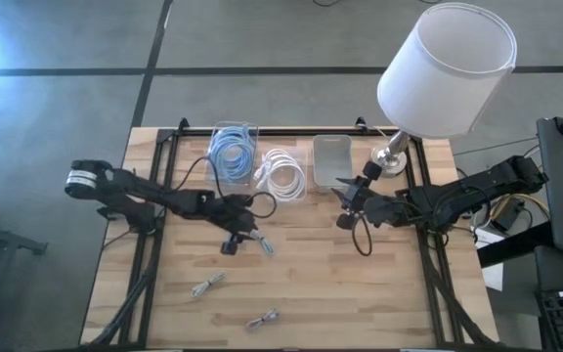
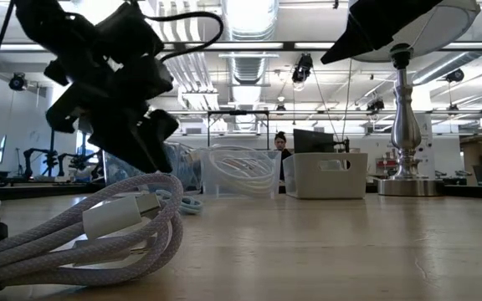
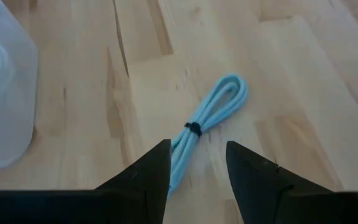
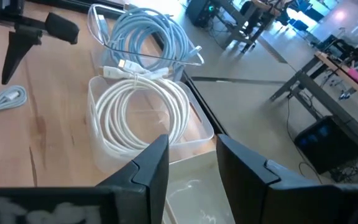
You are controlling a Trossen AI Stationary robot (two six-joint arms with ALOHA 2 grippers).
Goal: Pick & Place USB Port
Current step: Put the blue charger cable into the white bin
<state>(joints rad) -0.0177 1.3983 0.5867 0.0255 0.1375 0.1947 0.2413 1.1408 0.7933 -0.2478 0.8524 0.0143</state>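
A light blue cable bundle [image 3: 209,117] [image 1: 263,243], tied at its middle with a dark band, lies flat on the wooden table. My left gripper [image 3: 197,168] [image 1: 233,241] hovers open over one end of it, a finger on either side and touching nothing. In the low view my left gripper [image 2: 115,92] hangs above the table. My right gripper [image 4: 191,165] [image 1: 345,203] is open, in the air by the far bins, over the edge of the grey bin [image 1: 332,159]. In the right wrist view the bundle [image 4: 2,99] lies to the left of the bins.
Three bins stand along the far edge: one with blue cables [image 1: 233,152], one with white cables [image 1: 283,174] and the grey one. A lamp [image 1: 446,68] stands at the far right. Two more cable bundles [image 1: 206,286] [image 1: 262,319] lie near the near edge, one close to the low camera [image 2: 99,234].
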